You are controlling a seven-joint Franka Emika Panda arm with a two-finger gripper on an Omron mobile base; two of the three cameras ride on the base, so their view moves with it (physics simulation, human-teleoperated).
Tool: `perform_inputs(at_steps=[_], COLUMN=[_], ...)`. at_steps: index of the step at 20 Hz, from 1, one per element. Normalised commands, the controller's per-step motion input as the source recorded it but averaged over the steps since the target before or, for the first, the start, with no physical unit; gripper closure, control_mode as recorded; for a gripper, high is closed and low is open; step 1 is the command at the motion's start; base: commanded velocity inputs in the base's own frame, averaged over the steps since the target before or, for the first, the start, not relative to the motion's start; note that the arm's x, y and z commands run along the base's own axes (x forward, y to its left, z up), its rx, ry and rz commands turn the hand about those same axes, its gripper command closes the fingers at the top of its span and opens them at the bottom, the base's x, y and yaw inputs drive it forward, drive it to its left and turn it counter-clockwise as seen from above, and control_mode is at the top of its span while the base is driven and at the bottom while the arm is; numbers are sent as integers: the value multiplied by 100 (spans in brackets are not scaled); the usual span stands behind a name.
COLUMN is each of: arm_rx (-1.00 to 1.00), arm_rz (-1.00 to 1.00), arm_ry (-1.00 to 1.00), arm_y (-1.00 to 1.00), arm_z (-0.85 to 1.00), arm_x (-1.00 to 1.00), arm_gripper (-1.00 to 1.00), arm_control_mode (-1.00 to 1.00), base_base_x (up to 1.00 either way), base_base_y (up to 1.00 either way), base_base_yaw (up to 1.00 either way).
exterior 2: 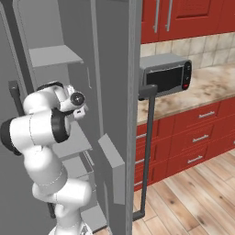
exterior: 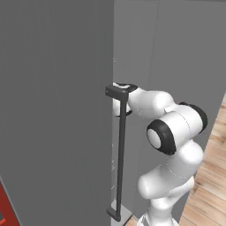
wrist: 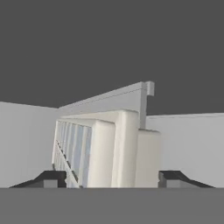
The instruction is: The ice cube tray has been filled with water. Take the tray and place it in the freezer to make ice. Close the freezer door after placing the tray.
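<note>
A: We are looking down the gripper (wrist: 107,179) into the freezer (exterior 2: 55,59), and the ice cube tray (wrist: 103,148) is standing right in front of us, between the two dark finger tips. Its gridded cells are showing toward nine o'clock and its off-white rim toward three o'clock.

B: Are we gripping it?

A: The finger tips are sitting against the tray on both sides, with no bare gaps showing, so we are reading the jaws as closed on it and the tray as held. The tray appears to be resting on a pale shelf (wrist: 192,144) inside, though we cannot tell how level it is lying, since this view rolls with the hand.

B: How are we judging it would handle?

A: Stiff and light in itself, we are guessing, but water in the cells would be making it heavier and quick to spill. The smooth rim looks slippery. If we are taking hold again, we are favouring the long rim near its middle, keeping the cells facing up.

B: And the freezer door (exterior 2: 114,137)?

A: It is standing open at three o'clock of the arm in the right base view, its dark handle (exterior 2: 148,151) beyond the edge. Closing is not yet done.
</note>
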Motion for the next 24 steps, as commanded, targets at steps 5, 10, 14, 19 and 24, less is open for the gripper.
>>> perform_inputs(at_steps=[5,10,14,19,24], arm_rx=[0,-1,0,0,0], arm_rz=[-1,-3,-11,-10,-7], arm_ry=[0,0,0,0,0], arm_y=[0,5,-12,-16,-44], arm_z=[53,-1,6,18,68], arm_x=[-37,-81,-100,-100,-100], arm_gripper=[-100,-100,-100,-100,-100], arm_control_mode=[-100,-100,-100,-100,-100], base_base_x=[0,0,0,0,0], base_base_y=[0,0,0,0,0], base_base_yaw=[0,0,0,0,0])
